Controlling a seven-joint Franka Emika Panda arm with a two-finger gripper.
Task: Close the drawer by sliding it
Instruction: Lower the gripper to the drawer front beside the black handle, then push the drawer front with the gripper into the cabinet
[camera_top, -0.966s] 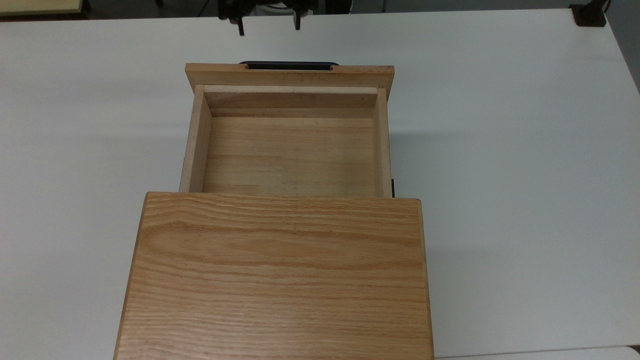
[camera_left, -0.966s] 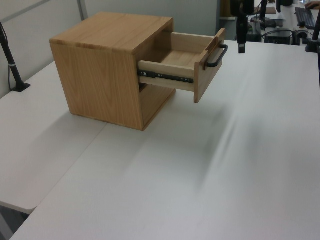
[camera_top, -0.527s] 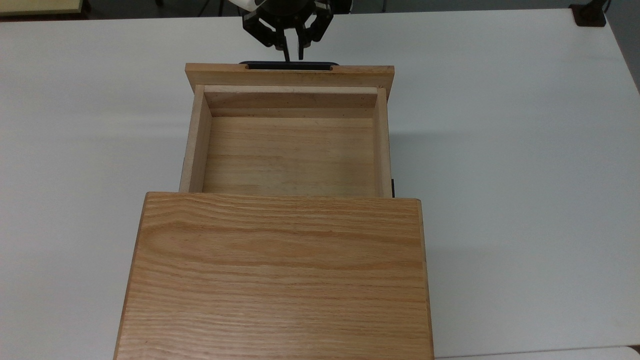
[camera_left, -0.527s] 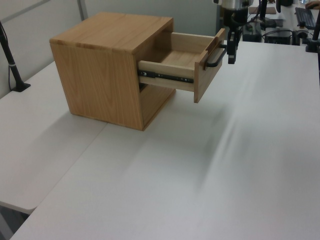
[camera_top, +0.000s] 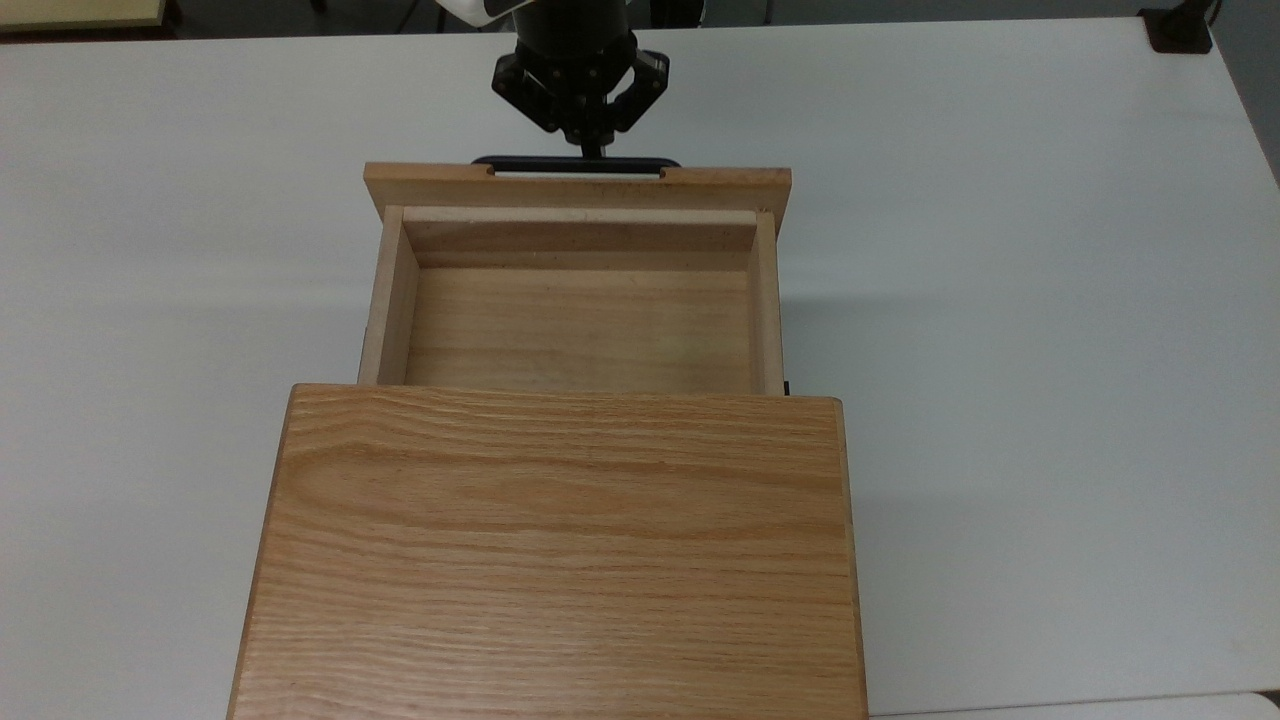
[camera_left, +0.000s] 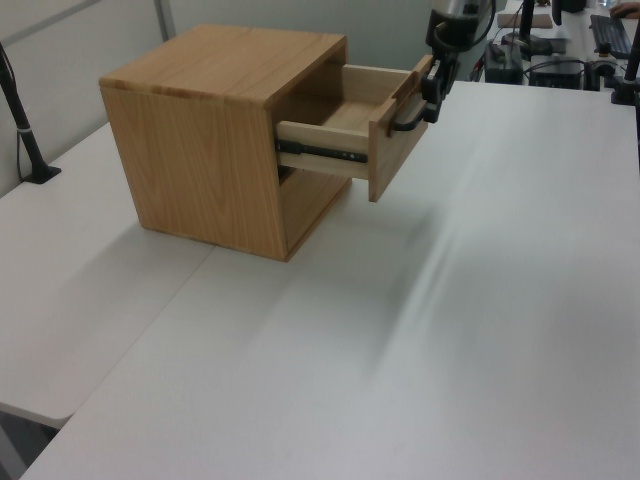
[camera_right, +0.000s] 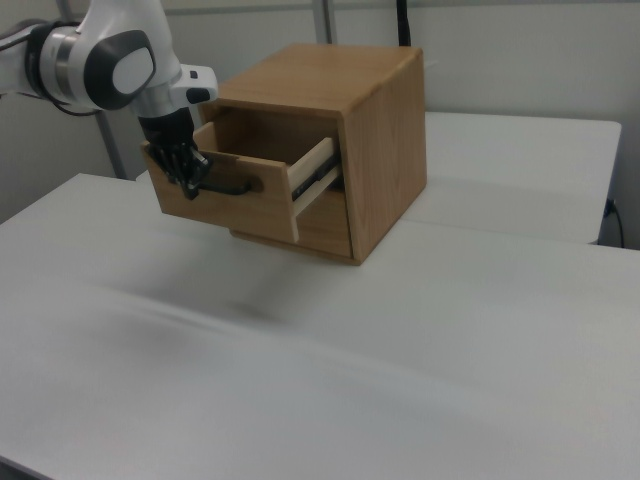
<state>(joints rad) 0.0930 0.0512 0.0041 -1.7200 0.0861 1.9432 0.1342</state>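
Tool (camera_top: 592, 148) against handle (camera_top: 575, 162); right view shows drawer (camera_right: 235, 195) front.

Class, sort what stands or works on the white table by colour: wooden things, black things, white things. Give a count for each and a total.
Wooden: 2, the cabinet and the drawer
Black: 2, the handle and the gripper
White: 1, the robot arm
Total: 5

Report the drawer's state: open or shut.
Open. The drawer juts from the cabinet, its bare inside and side rail exposed. The gripper meets the handle.
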